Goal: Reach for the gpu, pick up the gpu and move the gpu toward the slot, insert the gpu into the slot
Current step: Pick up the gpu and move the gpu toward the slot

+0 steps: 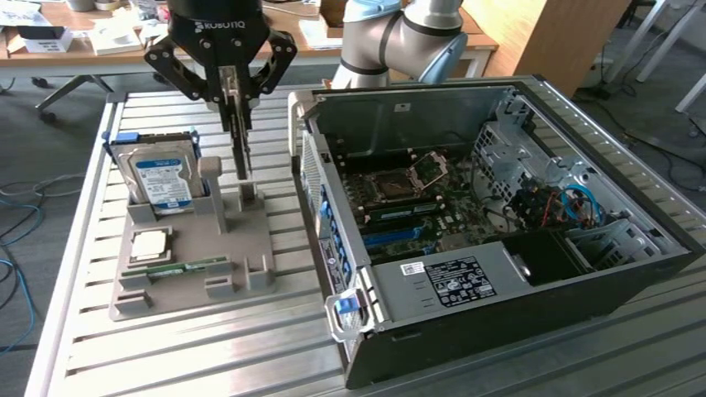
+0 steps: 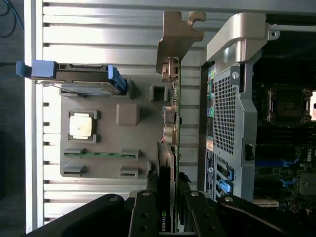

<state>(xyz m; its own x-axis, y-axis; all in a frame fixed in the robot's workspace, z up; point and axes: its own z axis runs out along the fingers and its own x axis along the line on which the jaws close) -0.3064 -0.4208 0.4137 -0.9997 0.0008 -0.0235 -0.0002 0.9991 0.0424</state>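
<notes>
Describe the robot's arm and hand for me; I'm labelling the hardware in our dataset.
The silver-grey tubular arm has rounded joints with light-blue caps. The black two-fingered hand has a cylindrical body marked ROBOTIQ in white letters. Its jointed fingers are built of flat black links pinned with small silver bolts.

A robotics lab in an office room: a slatted aluminium table carries an opened computer case and a grey parts fixture. At the far side stands a wooden desk strewn with papers, and loose cables trail over carpet at the exterior view's left.
</notes>
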